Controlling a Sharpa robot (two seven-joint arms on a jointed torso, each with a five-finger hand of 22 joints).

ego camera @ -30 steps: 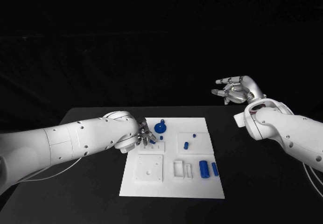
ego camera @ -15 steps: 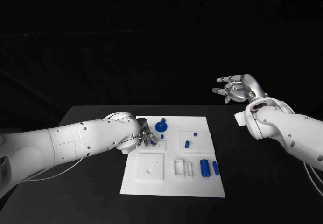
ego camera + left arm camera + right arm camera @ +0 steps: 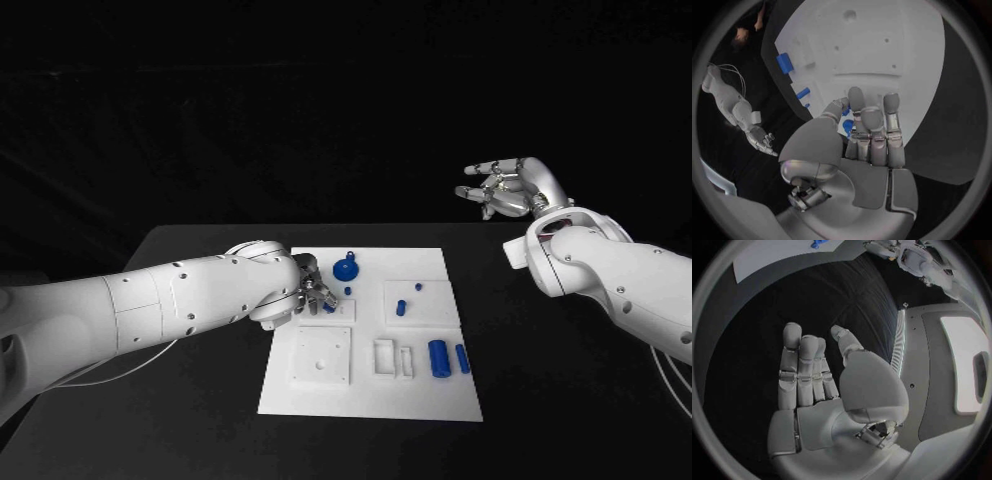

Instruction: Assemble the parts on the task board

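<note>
A black table (image 3: 188, 400) carries the white task board (image 3: 418, 400) at its middle, laid flat so that its recessed sockets face up to take the parts. Both white arms reach in from the sides.

The left hand (image 3: 306, 293) rests low over the board's left edge, fingers curled downward close to a small blue part (image 3: 330, 308); in the left wrist view its fingertips (image 3: 856, 100) bunch around something blue (image 3: 847, 126), probably to pinch it for seating, though whether it truly has hold cannot be told, since the fingers hide the contact.

The right hand (image 3: 508, 190) is raised well clear beyond the table's far right corner, fingers apart and slightly bent, holding nothing, most likely parked out of the way.

On the board lie the blue parts: a round knob-like piece (image 3: 345, 270) near the far edge, two short pegs (image 3: 400, 310) on a rectangular plate at the right side, and two cylinders (image 3: 437, 359) side by side toward the near right, beside a white slotted holder (image 3: 385, 360)

The smallest pegs are too tiny to tell whether they stand in holes or lie loose
</note>
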